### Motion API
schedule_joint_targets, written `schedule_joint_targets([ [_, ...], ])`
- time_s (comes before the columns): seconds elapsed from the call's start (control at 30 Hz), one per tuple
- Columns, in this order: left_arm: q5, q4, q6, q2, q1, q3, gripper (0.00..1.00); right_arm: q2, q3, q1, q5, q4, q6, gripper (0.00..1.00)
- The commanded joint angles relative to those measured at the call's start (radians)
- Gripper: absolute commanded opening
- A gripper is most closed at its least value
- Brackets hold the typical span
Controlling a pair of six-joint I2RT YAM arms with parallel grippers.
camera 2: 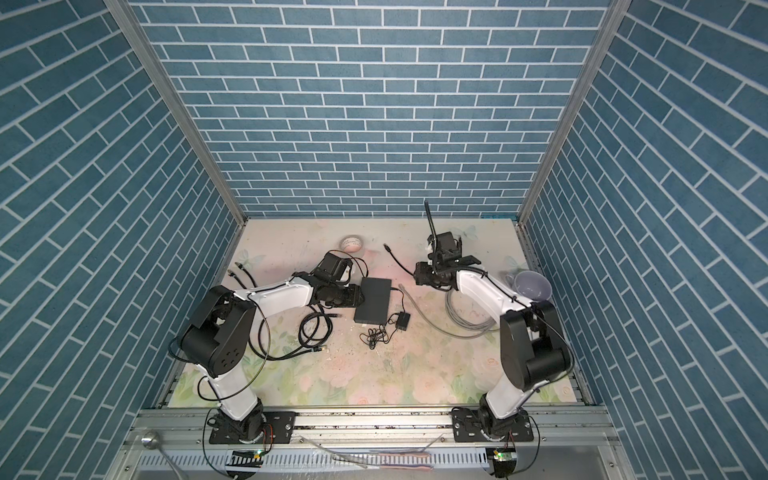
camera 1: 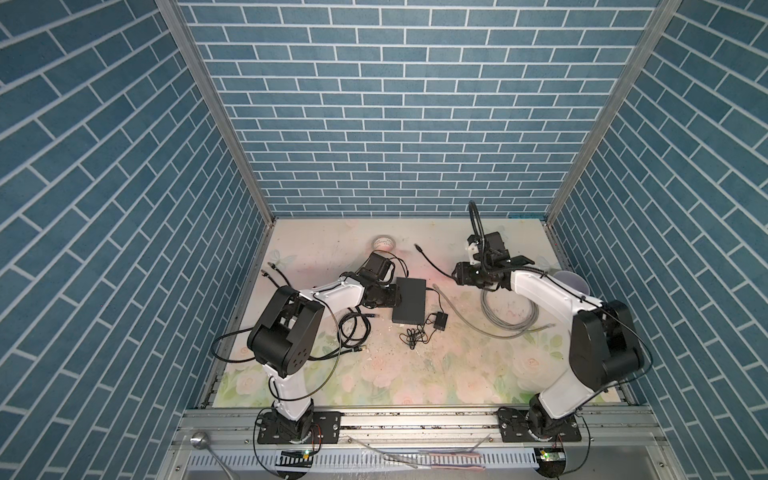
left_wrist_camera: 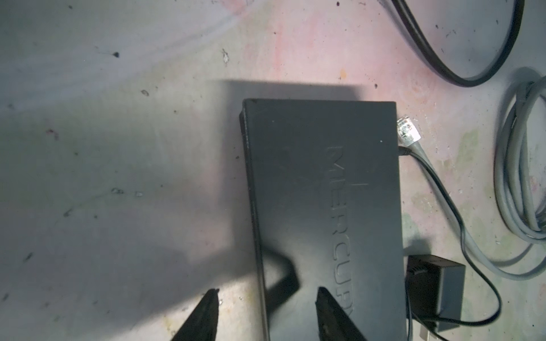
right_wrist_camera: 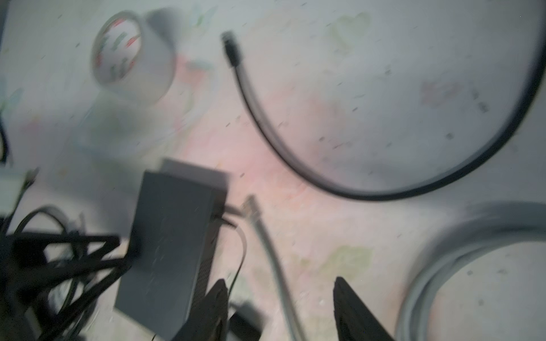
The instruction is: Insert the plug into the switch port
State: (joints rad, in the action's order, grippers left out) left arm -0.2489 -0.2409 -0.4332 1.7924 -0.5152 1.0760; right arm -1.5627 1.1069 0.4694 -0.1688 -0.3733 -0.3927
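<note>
Blue brick-pattern walls (camera 1: 374, 104) close in three sides of a table (camera 1: 457, 374) covered in a pale flower print that is scuffed and speckled with dark marks. A metal rail (camera 1: 415, 419) runs along the front edge and carries both arm bases.

The left gripper (left_wrist_camera: 267, 292) has its jaws apart and holds nothing. One finger is over bare table and the other over the lid of the switch (left_wrist_camera: 322, 206), so the switch's long edge lies under the gap. The right gripper (right_wrist_camera: 280, 282) shows in a blurred wrist view, also with its jaws spread and empty. A grey cable (right_wrist_camera: 271, 251) runs across the table beneath the gap.

The switch is a flat, matte black box lying near the middle of the table, between the two grippers in both top views (camera 1: 409, 301) (camera 2: 374, 302). Raised letters on its lid read MERCURY. A thin black lead (left_wrist_camera: 403, 152) is plugged into its right side. Just beside that lead lies the clear plug (left_wrist_camera: 409, 133) of the grey cable, touching or nearly touching the box but not in a socket.

A small black power adapter (left_wrist_camera: 434, 290) sits near the same side of the switch. Farther right, the grey cable lies in a loose coil (camera 1: 509, 316). A black cable with a dark plug (right_wrist_camera: 232, 50) curves across the far part of the table, and a roll of tape (camera 1: 383, 242) stands near it. More black cables (camera 1: 353, 328) are looped to the left of the switch. A lilac cup (camera 2: 532, 286) rests by the right wall.
</note>
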Motion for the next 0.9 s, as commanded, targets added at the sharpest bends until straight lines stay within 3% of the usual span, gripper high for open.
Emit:
schedule_joint_targets([
  [0.0, 0.051, -0.032, 0.007, -0.040, 0.040, -0.002, 0.55, 0.124, -0.139, 0.079, -0.012, 0.003, -0.062, 0.60],
  [0.13, 0.045, -0.035, 0.004, -0.044, 0.088, 0.021, 0.55, 0.243, -0.330, 0.145, -0.039, 0.058, -0.010, 0.62],
  [0.27, 0.045, -0.040, 0.011, -0.066, 0.093, 0.036, 0.55, 0.294, -0.429, 0.209, 0.015, 0.100, -0.030, 0.63],
  [0.5, 0.032, -0.029, 0.008, -0.104, 0.093, -0.001, 0.55, 0.192, -0.422, 0.301, 0.133, 0.192, -0.090, 0.63],
  [0.73, 0.035, -0.048, 0.035, -0.137, 0.093, -0.022, 0.55, 0.153, -0.397, 0.341, 0.264, 0.154, 0.175, 0.67],
  [0.87, 0.033, -0.049, 0.042, -0.142, 0.093, -0.018, 0.55, 0.149, -0.372, 0.336, 0.257, 0.159, 0.321, 0.71],
])
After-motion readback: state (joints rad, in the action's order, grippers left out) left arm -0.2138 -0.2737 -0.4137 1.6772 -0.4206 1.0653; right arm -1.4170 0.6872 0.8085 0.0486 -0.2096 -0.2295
